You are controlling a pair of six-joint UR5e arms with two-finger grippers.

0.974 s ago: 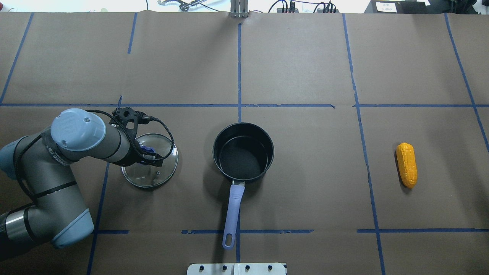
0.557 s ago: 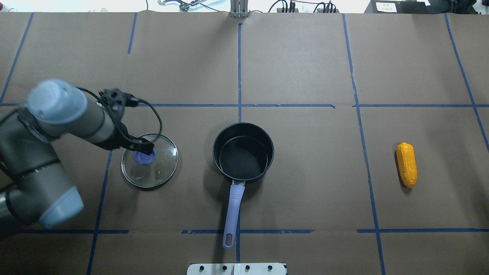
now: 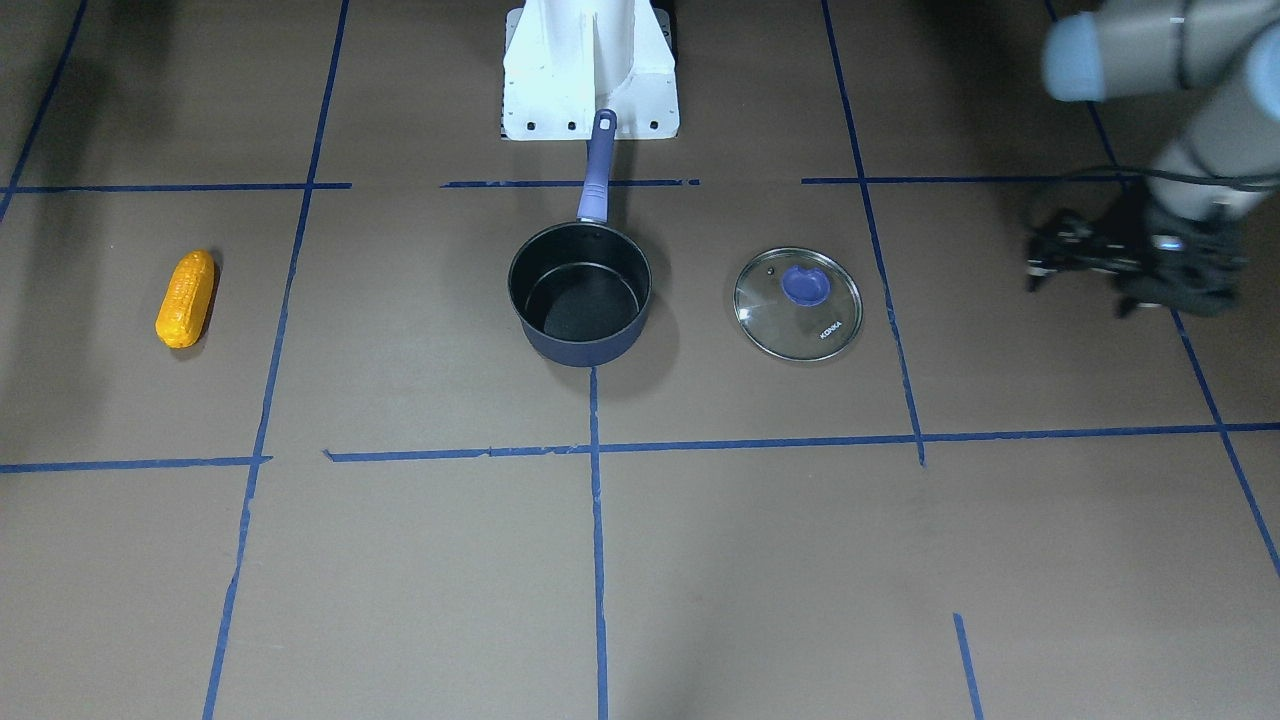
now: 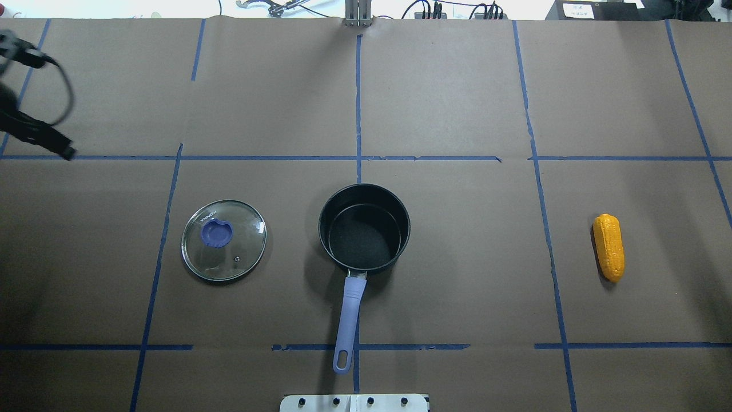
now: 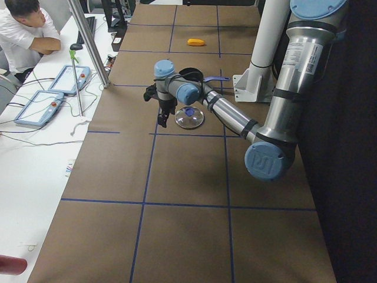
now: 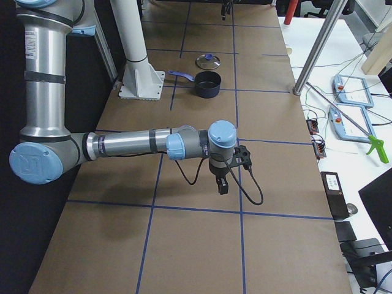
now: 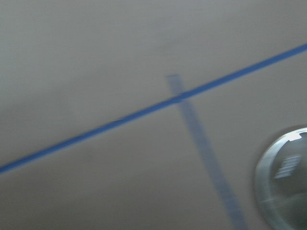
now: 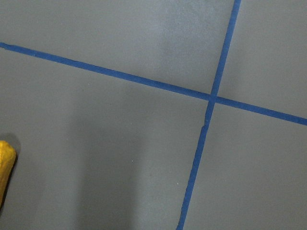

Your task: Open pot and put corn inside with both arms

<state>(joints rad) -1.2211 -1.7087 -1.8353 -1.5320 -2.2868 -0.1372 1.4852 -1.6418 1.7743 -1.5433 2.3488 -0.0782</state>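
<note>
The pot stands open in the middle of the table, its purple-blue handle pointing to the robot's base. It also shows in the front view. The corn lies on the paper far to the right, alone; its tip shows in the right wrist view. My left gripper is blurred, looks open and empty, and is far left of the glass lid. My right gripper hangs above the paper short of the corn; I cannot tell if it is open.
The glass lid with a blue knob lies flat on the paper left of the pot. The white robot base plate is behind the pot's handle. Blue tape lines cross the brown paper. An operator sits at a side desk.
My left gripper has let go of the lid's knob and swung away to the far left and back of the table. The lid, pot and corn have not moved.
</note>
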